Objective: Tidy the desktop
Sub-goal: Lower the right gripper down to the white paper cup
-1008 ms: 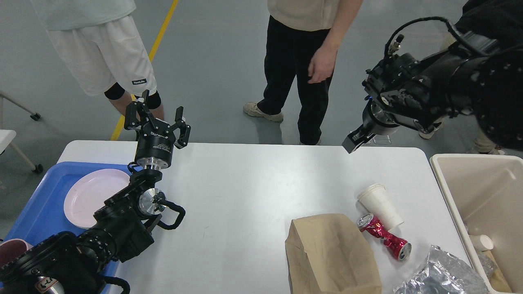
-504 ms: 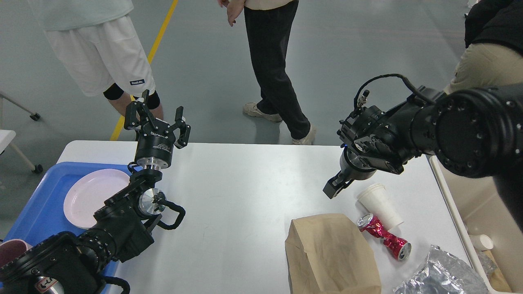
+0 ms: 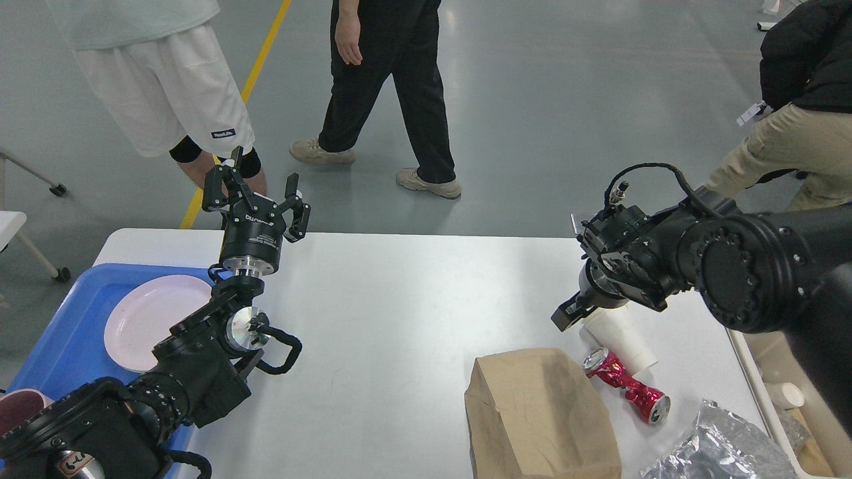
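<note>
The white desktop (image 3: pixel 399 313) fills the lower part of the head view. On its right side lie a tipped white paper cup (image 3: pixel 622 340), a crushed red can (image 3: pixel 627 387), a brown paper bag (image 3: pixel 540 416) and crumpled foil (image 3: pixel 722 452). My right gripper (image 3: pixel 564 317) hangs low over the desktop, its dark tip right beside the cup's rim; its fingers cannot be told apart. My left gripper (image 3: pixel 256 199) points about level, away over the far left edge, open and empty.
A blue tray (image 3: pixel 60 332) at the left holds a pink plate (image 3: pixel 146 319) and a dark red cup (image 3: pixel 16 407). A beige bin (image 3: pixel 782 372) with some trash stands at the right edge, partly behind my right arm. People stand beyond the far edge.
My right arm came down from above the far right corner to the desktop, then shifted right to the white cup. The person in black walked left. The left arm stayed still.
</note>
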Controlling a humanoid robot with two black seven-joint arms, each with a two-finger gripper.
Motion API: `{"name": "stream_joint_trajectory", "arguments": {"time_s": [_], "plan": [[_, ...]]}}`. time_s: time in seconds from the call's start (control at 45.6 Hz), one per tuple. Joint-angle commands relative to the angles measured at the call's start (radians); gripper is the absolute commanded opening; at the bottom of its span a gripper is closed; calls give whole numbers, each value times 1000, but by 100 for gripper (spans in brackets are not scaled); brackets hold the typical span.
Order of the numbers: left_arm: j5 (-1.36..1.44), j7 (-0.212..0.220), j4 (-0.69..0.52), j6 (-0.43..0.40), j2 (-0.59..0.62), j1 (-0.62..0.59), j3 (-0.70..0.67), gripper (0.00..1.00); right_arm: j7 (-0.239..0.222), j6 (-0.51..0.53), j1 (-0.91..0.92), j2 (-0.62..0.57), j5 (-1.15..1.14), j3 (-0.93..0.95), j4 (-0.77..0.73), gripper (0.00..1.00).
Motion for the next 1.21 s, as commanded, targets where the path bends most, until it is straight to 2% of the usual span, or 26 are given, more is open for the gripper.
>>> {"name": "stream_joint_trajectory", "arguments": {"time_s": [0.0, 0.373, 0.899, 1.03, 1.184], "plan": [[0, 0, 0, 0, 0, 0, 0, 97, 1, 0, -57, -20, -1, -15, -59, 100], [0, 0, 0, 0, 0, 0, 0, 97, -1, -28, -135, -48, 6, -14, -108, 100], [0, 0, 0, 0, 0, 0, 0, 97, -1, -44, -278, -60, 40, 1, -265, 100], [0, 0, 0, 0, 0, 0, 0, 97, -1, -51, -290, -75, 52, -2, -274, 97], [0, 0, 0, 0, 0, 0, 0, 97, -1, -46, -292, -80, 51, -6, -272, 84]]}}
